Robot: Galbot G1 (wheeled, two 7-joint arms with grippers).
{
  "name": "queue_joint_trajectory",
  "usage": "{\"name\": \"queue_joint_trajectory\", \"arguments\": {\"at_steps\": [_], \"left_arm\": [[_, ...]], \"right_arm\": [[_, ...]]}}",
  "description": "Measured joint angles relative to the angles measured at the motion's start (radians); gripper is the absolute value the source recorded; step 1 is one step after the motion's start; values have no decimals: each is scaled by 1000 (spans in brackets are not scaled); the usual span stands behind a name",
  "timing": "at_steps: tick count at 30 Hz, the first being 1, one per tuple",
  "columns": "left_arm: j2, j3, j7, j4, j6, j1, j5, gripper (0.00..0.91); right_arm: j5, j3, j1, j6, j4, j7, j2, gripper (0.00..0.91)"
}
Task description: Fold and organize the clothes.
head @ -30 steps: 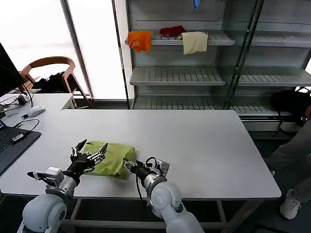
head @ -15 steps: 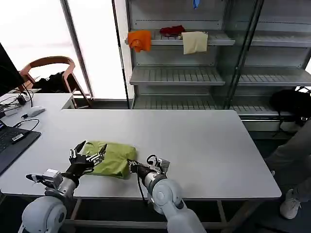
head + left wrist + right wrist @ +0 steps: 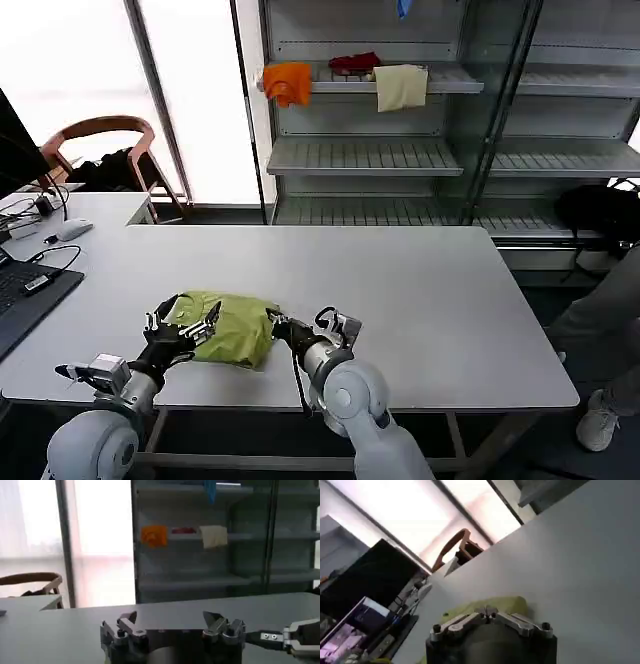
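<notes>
The lime-green T-shirt is lying folded into a rectangle near the front-left edge of the white table. My left gripper is hovering at its left side, fingers spread wide, gripping nothing. My right gripper is hovering above its right edge, fingertips closed together.

Daylight glare blows out the window (upper left); table evenly lit.
</notes>
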Motion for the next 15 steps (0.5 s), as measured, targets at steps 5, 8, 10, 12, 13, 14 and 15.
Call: {"name": "queue_joint_trajectory", "arguments": {"at_steps": [5,8,10,12,13,14,15], "left_arm": [[-2,4,0,5,-1,-3,0,907],[-7,9,0,11,-2,-6,2,907],[-10,13,0,12,-2,-6,3,907],[-10,13,-1,12,-2,-5,4,907],[-9,12,0,10,-2,-3,3,907],[-8,11,0,9,-2,-2,3,907],[-7,9,-1,7,-2,-1,2,907]], "right_arm": [[23,26,-11,-2,39,10,0,907],[24,30,-25,-2,46,8,0,907],[19,29,-34,-2,47,6,0,907],[9,23,-40,-2,45,3,0,907],[1,19,-41,-2,42,3,0,907],[-8,14,-41,-2,36,3,0,907],[-16,10,-41,-2,31,3,0,907]]}}
